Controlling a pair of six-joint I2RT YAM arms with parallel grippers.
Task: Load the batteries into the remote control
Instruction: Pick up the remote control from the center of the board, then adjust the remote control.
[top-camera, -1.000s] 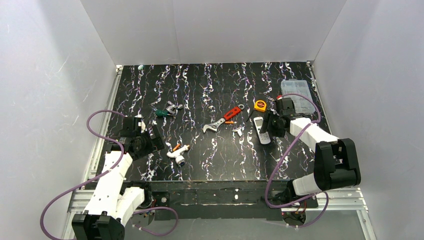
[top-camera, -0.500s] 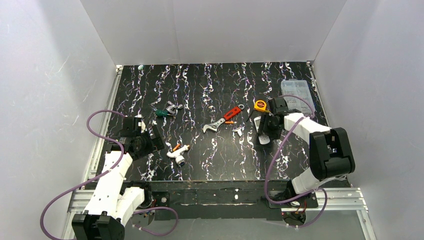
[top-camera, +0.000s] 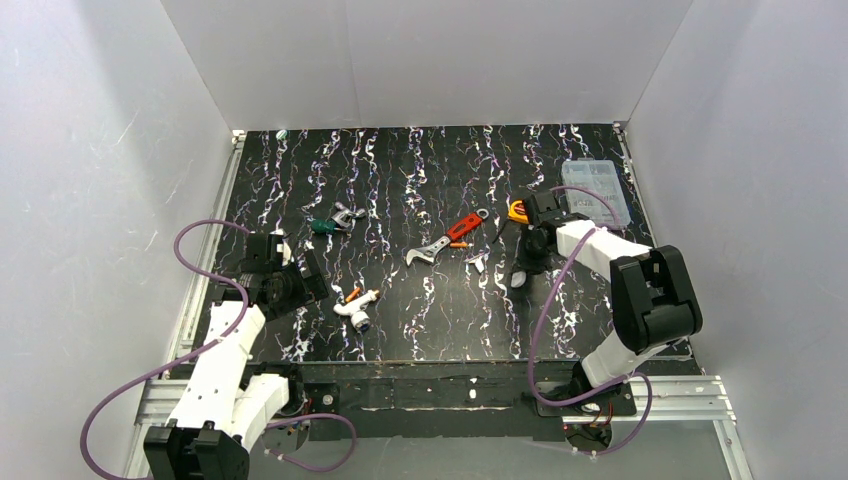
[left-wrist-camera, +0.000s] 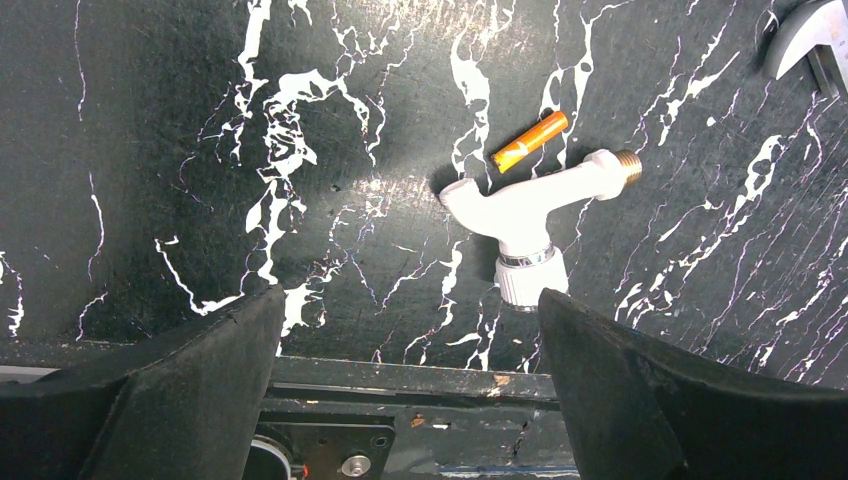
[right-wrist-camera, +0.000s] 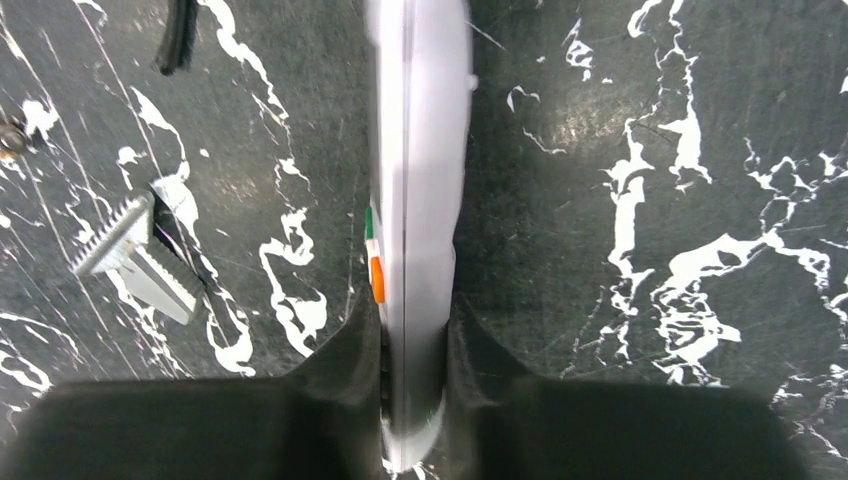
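1. My right end effector (right-wrist-camera: 412, 340) is pinched on the remote control (right-wrist-camera: 418, 190). One finger (right-wrist-camera: 340, 360) presses its button face and the other presses its back.
2. A second ago the remote control (top-camera: 517, 272) lay flat and face up on the table (top-camera: 400, 180). Now it stands on its long edge in my grip. My wrist view sees it edge-on, with a green and an orange button on its left side. I cannot tell whether its lower edge touches the table.
3. My right arm has swung left over that second. Its end effector (top-camera: 527, 252) has moved from beside the clear box (top-camera: 597, 192) to a spot just below the yellow tape measure (top-camera: 517, 210).
4. The small ribbed cover piece (right-wrist-camera: 135, 255) lies flat to the left of the remote control, apart from it.
5. My left end effector (left-wrist-camera: 408, 300) is spread wide and holds nothing. It has not moved from its place at the left edge of the table.
6. One orange battery (left-wrist-camera: 530, 141) lies where it was, just beside the white tap fitting (left-wrist-camera: 520, 205). Both are in front of my left fingers (left-wrist-camera: 190, 380).
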